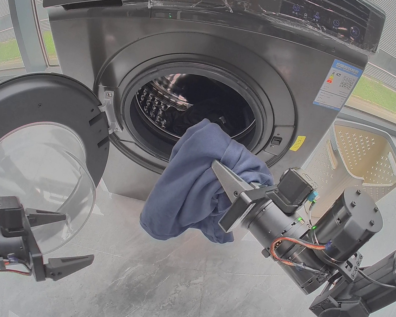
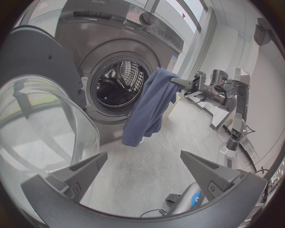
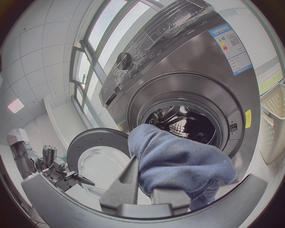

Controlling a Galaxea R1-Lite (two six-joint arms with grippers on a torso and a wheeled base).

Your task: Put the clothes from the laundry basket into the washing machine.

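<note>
Right gripper (image 1: 226, 172) clamped on blue garment (image 1: 189, 185) hanging just in front of washing machine (image 1: 216, 45) opening; left gripper (image 1: 79, 238) jaws wide, empty, low by open door (image 1: 34, 101).

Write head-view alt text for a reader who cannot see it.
The right gripper holds a blue garment before the open drum of the washing machine. The left gripper hangs open by the door, and a laundry basket stands beside the machine.

One washing machine (image 1: 103, 37), one laundry basket (image 1: 367, 153), one blue garment (image 1: 188, 189), two tools (image 1: 77, 238) (image 1: 219, 167).
</note>
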